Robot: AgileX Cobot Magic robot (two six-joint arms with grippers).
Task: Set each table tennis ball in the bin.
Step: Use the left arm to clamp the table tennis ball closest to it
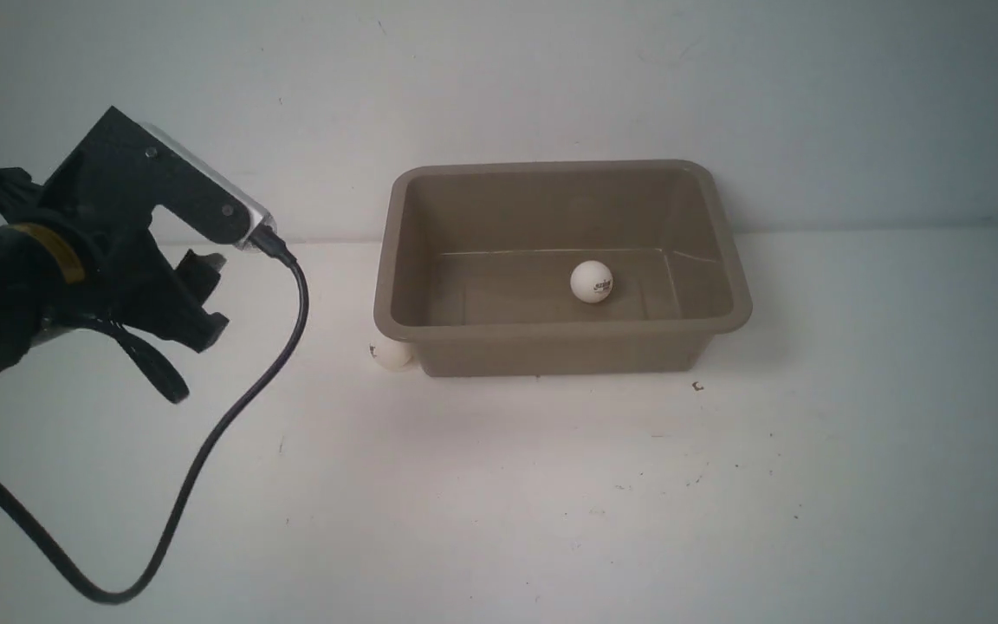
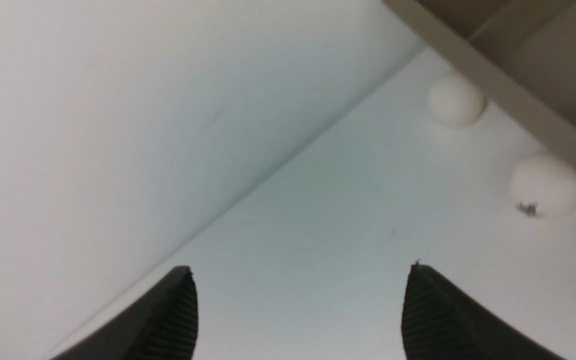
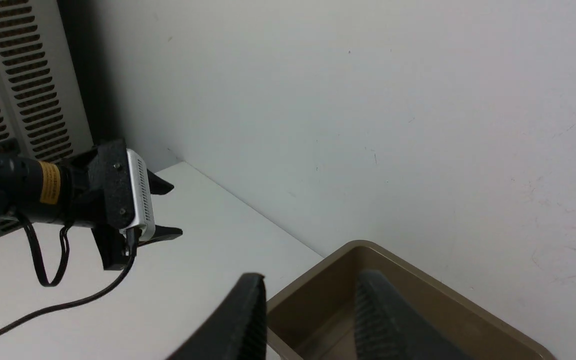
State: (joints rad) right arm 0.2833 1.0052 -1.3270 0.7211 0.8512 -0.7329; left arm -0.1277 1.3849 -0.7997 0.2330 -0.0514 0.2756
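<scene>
The left gripper [image 1: 215,293] hangs released and empty above the counter [image 1: 499,485]. Ahead of it, to its right, two table tennis balls [image 2: 455,100] [image 2: 545,185] rest against the bin [image 1: 551,351]. A third ball [image 1: 592,282] lies inside. The right gripper [image 3: 312,275], jaws slightly parted, holds nothing.
</scene>
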